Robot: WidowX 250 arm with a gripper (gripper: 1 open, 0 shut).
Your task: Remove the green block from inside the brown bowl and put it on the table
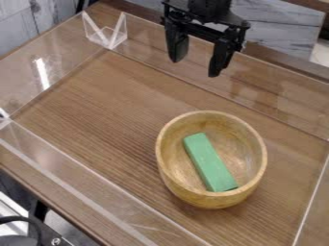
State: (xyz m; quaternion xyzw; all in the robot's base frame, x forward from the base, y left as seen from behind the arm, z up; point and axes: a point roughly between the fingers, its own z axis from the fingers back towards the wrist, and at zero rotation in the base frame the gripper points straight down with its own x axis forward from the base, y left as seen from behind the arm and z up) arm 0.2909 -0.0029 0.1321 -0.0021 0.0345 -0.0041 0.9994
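Observation:
The green block (209, 161) lies flat inside the brown bowl (171, 163), running diagonally from upper left to lower right. The bowl sits on the table (103, 106) toward the near right. My gripper (195, 56) hangs above the table at the far middle, well behind the bowl and not touching it. It points down, its two black fingers (172, 46) stand apart, and nothing is between them.
Clear acrylic walls (77, 183) border the tabletop on all sides, with a folded clear corner piece (106, 31) at the far left. Bare wood lies left of the bowl and between bowl and gripper.

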